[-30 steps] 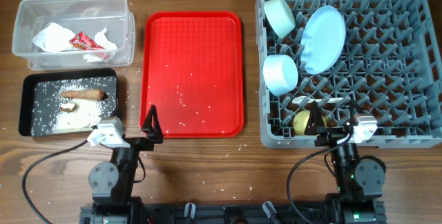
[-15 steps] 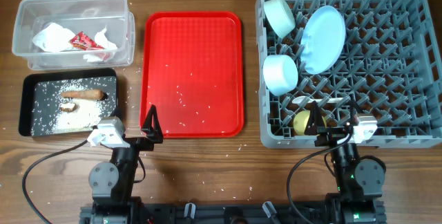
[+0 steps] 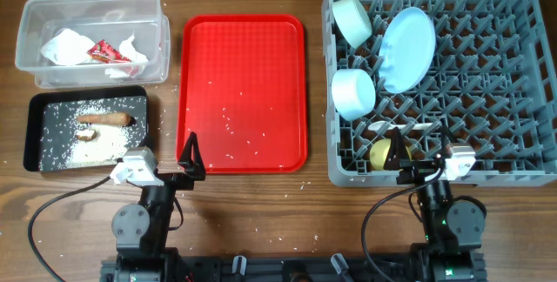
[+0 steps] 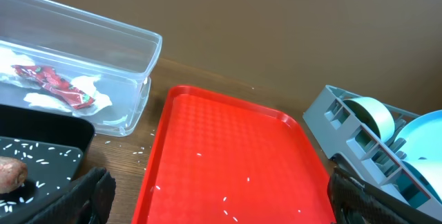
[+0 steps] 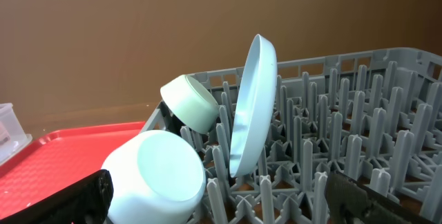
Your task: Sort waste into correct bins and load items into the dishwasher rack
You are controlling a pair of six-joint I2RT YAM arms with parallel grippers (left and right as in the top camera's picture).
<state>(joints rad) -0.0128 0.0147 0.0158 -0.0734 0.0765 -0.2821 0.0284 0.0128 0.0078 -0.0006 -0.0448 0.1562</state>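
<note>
In the overhead view the clear tub (image 3: 87, 5) holds crumpled white paper (image 3: 63, 47) and a red-and-white wrapper (image 3: 104, 51). The black tray (image 3: 35, 134) holds the carrot-like scrap (image 3: 106, 119), a brown lump (image 3: 85, 133) and rice grains (image 3: 106, 147). The grey rack (image 3: 496, 134) holds the pale-green bowl (image 3: 352, 21), the plate (image 3: 407, 49), the pale-blue bowl (image 3: 354, 93), the yellow cup (image 3: 381, 153) and the white spoon (image 3: 416, 128). My left gripper (image 4: 221, 200) is open and empty at the red tray's near edge. My right gripper (image 5: 228, 200) is open and empty at the rack's near wall.
The flat red tray (image 3: 244, 90) lies between the bins and the rack with a few stray rice grains on it. Rice grains also lie on the wood table (image 3: 287, 221) around the tray. Cables run by both arm bases.
</note>
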